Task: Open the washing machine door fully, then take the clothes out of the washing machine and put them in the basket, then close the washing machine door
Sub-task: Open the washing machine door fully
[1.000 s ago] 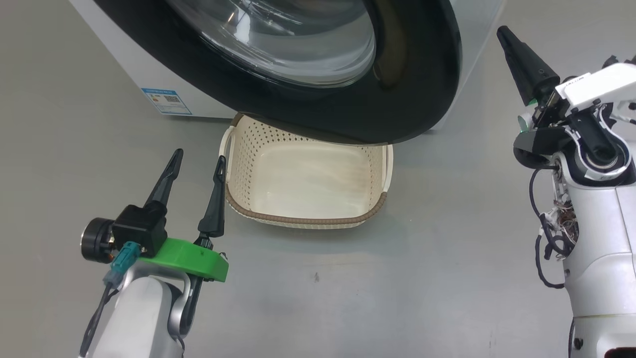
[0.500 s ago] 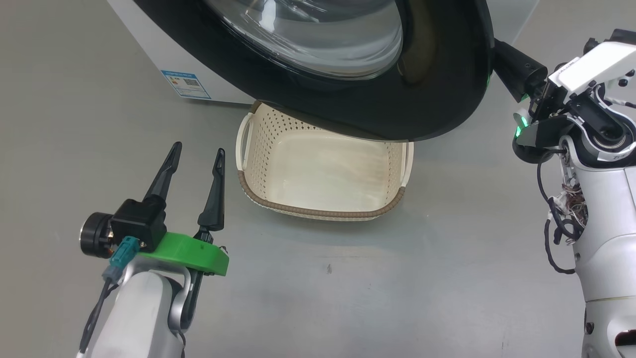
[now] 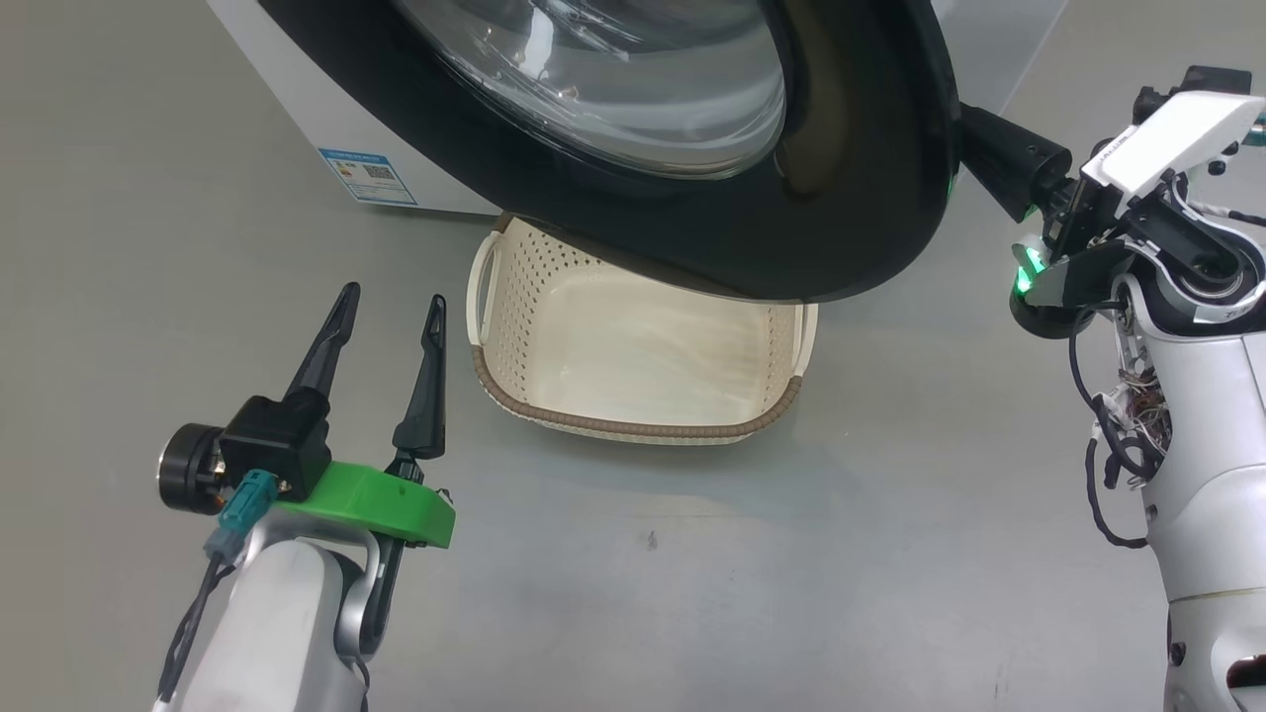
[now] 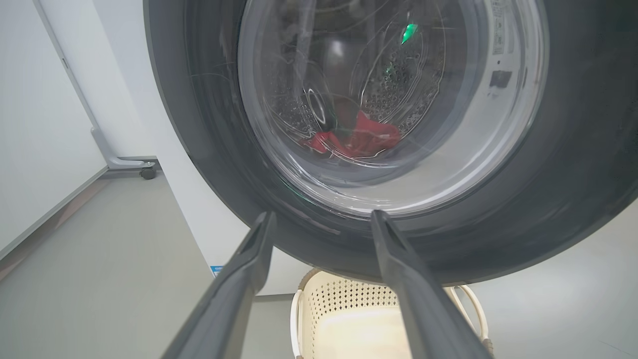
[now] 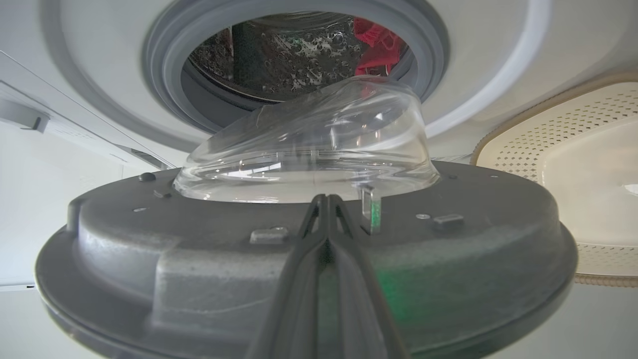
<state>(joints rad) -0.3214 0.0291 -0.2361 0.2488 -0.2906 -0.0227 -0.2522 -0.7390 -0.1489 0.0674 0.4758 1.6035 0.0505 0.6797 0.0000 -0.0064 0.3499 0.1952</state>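
- Holds jaws of left gripper (image 3: 394,294) apart, beside the basket (image 3: 633,427).
- Sets jaws of right gripper (image 5: 326,199), pressed together, against the inner side of the washing machine door (image 5: 199,259).
- Shows clothes (image 4: 359,139) inside the drum (image 5: 279,65).

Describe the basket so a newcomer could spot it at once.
Start at the white front-loading washing machine and its round glossy black door, swung open. On the grey floor beneath that door sits a small cream perforated plastic basket; its brown woven-look rim and white side handles set it apart.
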